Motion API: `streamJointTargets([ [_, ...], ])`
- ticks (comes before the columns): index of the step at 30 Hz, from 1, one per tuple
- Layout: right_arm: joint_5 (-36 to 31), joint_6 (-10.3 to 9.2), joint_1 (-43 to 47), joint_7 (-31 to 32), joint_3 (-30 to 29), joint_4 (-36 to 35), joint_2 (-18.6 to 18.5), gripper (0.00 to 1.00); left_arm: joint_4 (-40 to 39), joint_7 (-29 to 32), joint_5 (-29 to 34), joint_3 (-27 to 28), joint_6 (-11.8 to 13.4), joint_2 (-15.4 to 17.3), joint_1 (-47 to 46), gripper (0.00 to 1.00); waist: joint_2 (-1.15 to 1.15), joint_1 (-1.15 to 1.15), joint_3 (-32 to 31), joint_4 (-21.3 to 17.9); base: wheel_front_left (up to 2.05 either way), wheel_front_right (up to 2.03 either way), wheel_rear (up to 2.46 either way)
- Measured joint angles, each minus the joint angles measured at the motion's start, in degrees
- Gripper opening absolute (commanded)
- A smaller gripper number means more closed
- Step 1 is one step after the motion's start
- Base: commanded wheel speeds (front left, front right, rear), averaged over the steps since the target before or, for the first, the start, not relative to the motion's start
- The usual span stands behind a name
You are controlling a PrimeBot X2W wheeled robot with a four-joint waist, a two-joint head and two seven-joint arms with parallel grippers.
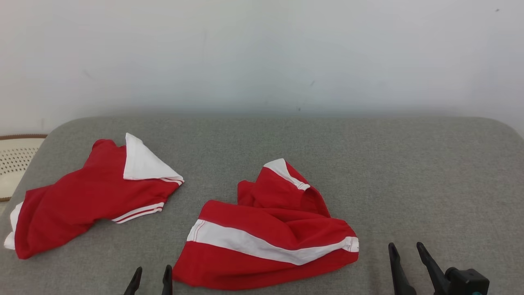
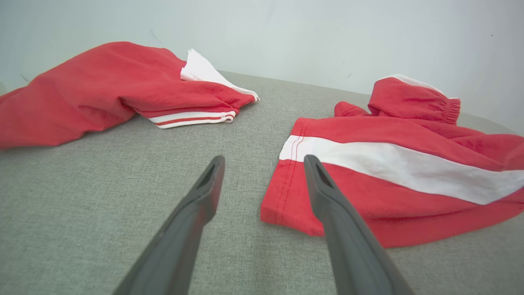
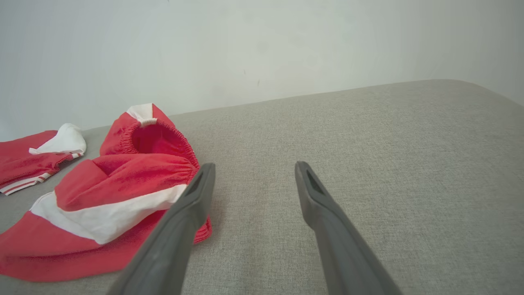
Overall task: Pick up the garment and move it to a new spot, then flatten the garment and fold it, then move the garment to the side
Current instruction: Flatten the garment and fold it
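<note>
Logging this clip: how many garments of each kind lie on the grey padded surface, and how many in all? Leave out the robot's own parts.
Red shirt with white collar: 1
Red shorts with white stripe: 1
Total: 2 garments, lying apart on the grey padded surface.

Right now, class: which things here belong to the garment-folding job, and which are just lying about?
Job, probably: red shorts, crumpled between the grippers; left gripper, open; right gripper, open; grey padded surface.
Lying about: red shirt with white collar, further left; cream perforated object at the left edge.
</note>
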Motion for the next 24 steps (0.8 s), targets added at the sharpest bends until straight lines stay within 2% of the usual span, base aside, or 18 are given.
streamJointTargets([
  [10,-8.82,0.00,2.21,0.00,-1.29,-2.44,1.18,1.00,-3.46,0.00,3.82,1.04,0.05,0.00,2.42,1.00,0.00,0.00,-1.44,-1.82,0.00,0.00,0.00],
  [24,-9.06,0.00,4.17,0.00,-1.22,-2.90,2.71,1.00,-3.24,0.00,4.32,0.92,-0.45,0.02,4.09,1.00,0.00,0.00,-1.44,-2.29,0.00,0.00,0.00],
])
